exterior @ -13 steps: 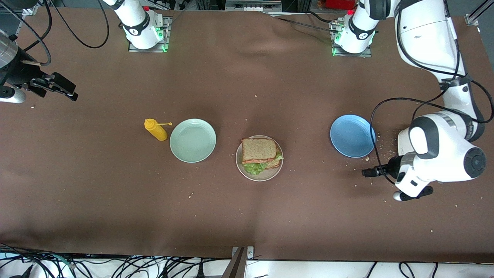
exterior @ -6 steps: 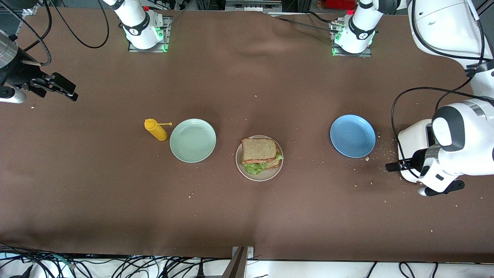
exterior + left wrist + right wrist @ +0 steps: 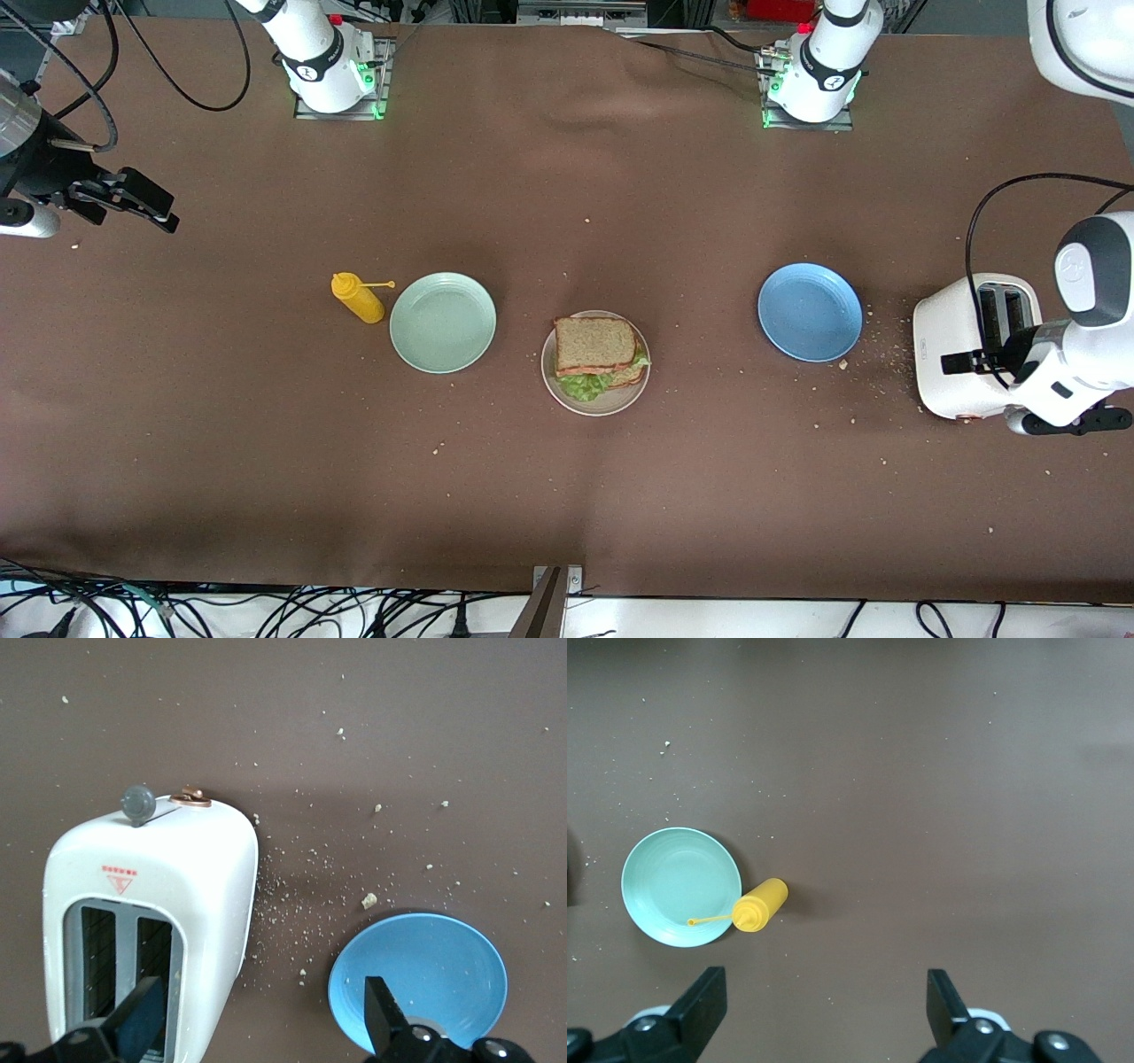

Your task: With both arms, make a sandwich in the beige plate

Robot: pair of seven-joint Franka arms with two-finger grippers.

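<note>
The sandwich (image 3: 594,347), two speckled brown bread slices with green lettuce between them, lies on the beige plate (image 3: 613,403) in the middle of the table. My left gripper (image 3: 957,361) is open and empty, up in the air over the white toaster (image 3: 952,354); in the left wrist view (image 3: 261,1020) one finger is over the toaster (image 3: 151,895) and the other over the blue plate (image 3: 443,966). My right gripper (image 3: 151,206) is open and empty, waiting over bare table at the right arm's end; it also shows in the right wrist view (image 3: 824,1005).
A mint-green plate (image 3: 443,322) and a yellow squeeze bottle (image 3: 359,299) stand beside the beige plate toward the right arm's end. A blue plate (image 3: 810,312) stands toward the left arm's end, with crumbs between it and the toaster. The right wrist view shows the mint-green plate (image 3: 680,886) and bottle (image 3: 760,905).
My left arm has swung from beside the blue plate toward the left arm's end of the table and now hangs over the toaster. The right arm has not moved.
</note>
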